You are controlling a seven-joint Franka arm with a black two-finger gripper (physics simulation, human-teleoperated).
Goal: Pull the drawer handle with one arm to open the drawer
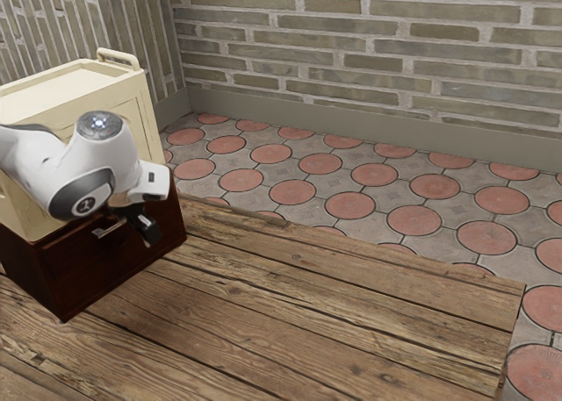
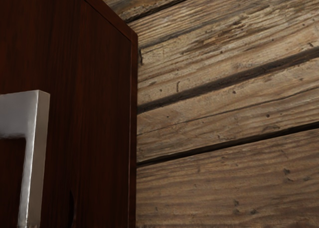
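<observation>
In the exterior view my black gripper (image 1: 147, 229) is in front of the dark reddish-brown drawer cabinet (image 1: 83, 274), just to the exterior view's right of the silver handle (image 1: 109, 231). Part of the cabinet's upper front is hidden behind the hand. From the wrist view, one bent end of the metal handle (image 2: 37, 153) stands out from the dark wooden front (image 2: 99, 103), with a gap visible between handle and wood. The drawer front looks flush with the cabinet.
A cream box with a rail handle (image 1: 66, 89) rests on the dark cabinet, close behind the arm. Wooden planks (image 1: 307, 304) stretch out in front of the cabinet, ending at an edge above the tiled floor (image 1: 351, 204). A brick wall (image 1: 369, 46) stands behind.
</observation>
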